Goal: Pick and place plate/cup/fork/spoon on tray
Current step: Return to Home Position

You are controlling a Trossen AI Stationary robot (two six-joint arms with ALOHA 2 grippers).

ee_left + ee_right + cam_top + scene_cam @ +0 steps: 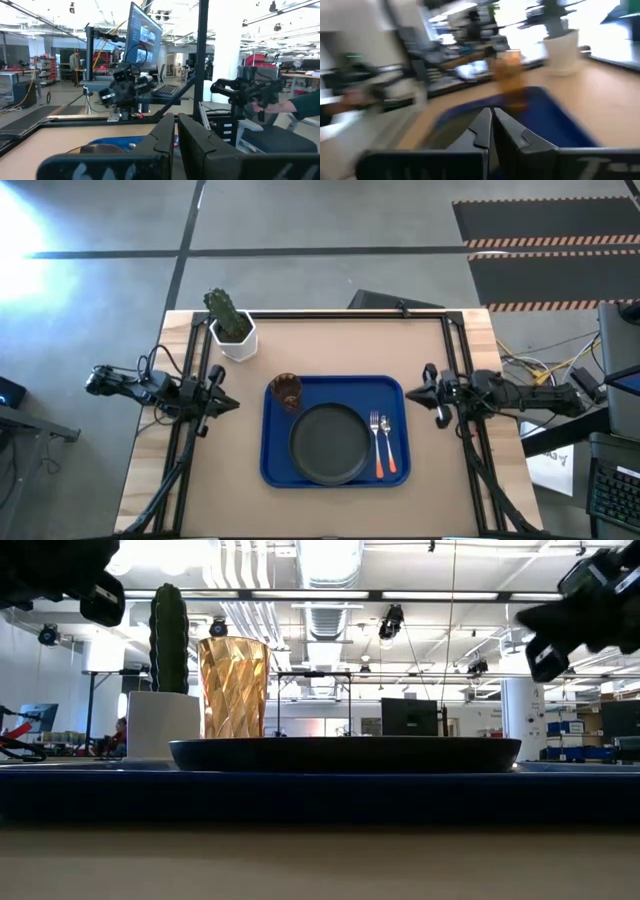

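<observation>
The blue tray [275, 460] lies mid-table. On it rest the dark plate [329, 443], the amber cup [286, 391] upright at its far left corner, and the fork [375, 442] and spoon [387, 445], orange handles toward the near edge, right of the plate. The cup [233, 687] and plate [345, 753] show in the low view. My left gripper [232, 403] hovers left of the tray, shut and empty; it also shows in its wrist view [176, 131]. My right gripper [416, 391] hovers right of the tray, shut and empty, also in its wrist view [492, 125].
A white pot with a green cactus [230, 325] stands at the far left of the table, behind the tray. Black frame rails [460, 350] run along the table's far, left and right sides. A person's sleeve and hand [295, 107] show beyond the table.
</observation>
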